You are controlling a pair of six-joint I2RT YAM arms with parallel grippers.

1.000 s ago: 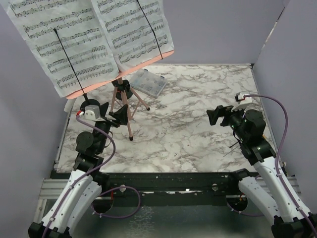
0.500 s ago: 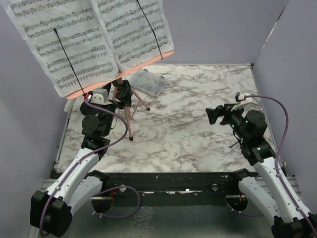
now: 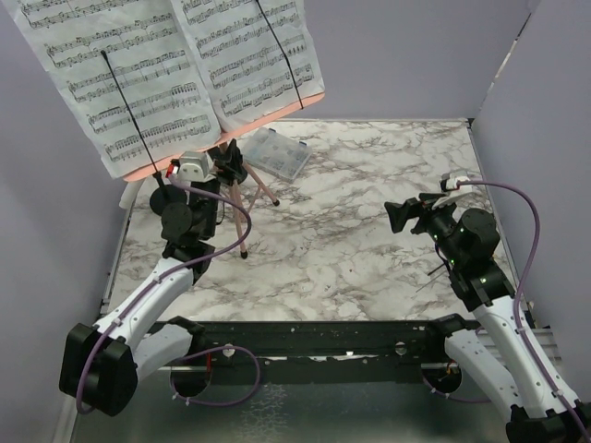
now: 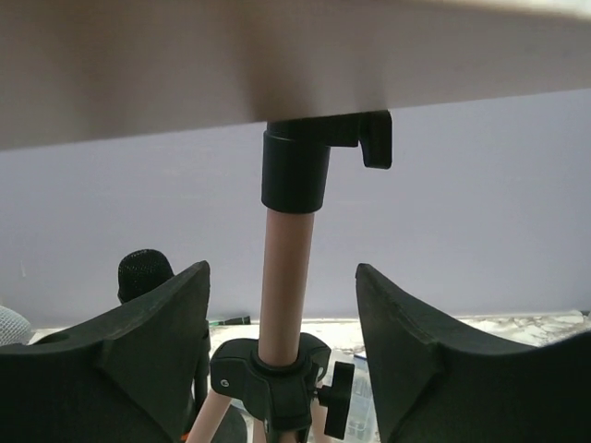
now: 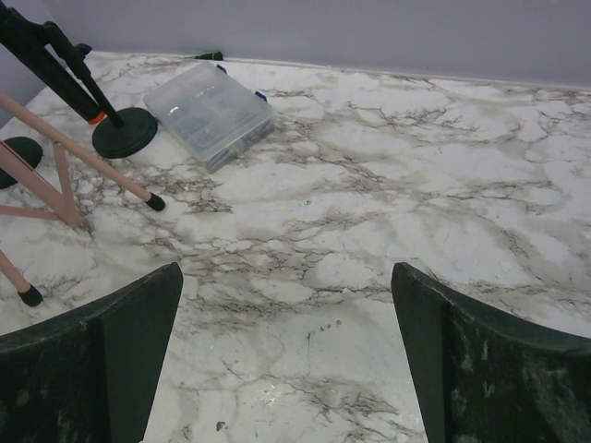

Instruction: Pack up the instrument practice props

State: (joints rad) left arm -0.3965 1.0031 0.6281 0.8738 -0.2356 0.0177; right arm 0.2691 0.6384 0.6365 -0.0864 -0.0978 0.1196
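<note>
The music stand stands at the back left: white sheet-music pages [image 3: 175, 74] lie on the pink board [image 3: 277, 111], above thin pink tripod legs [image 3: 243, 231]. My left gripper [image 3: 228, 167] is open, one jaw on each side of the stand's pink pole [image 4: 282, 286] just above the black tripod hub [image 4: 272, 378], not touching it. The board's underside [image 4: 277, 65] fills the top of the left wrist view. A black microphone [image 4: 143, 272] shows behind my left finger. My right gripper [image 3: 399, 214] is open and empty above the table. A round-based mic holder [image 5: 125, 132] stands beside the tripod legs [image 5: 83, 152].
A clear plastic box [image 3: 275, 154] lies behind the stand and also shows in the right wrist view [image 5: 211, 111]. Purple walls close the back and both sides. The marble tabletop [image 3: 369, 185] stretches between the two arms.
My left arm has reached forward and up to the stand, and its open jaws now straddle the pole. My right arm has barely moved.
</note>
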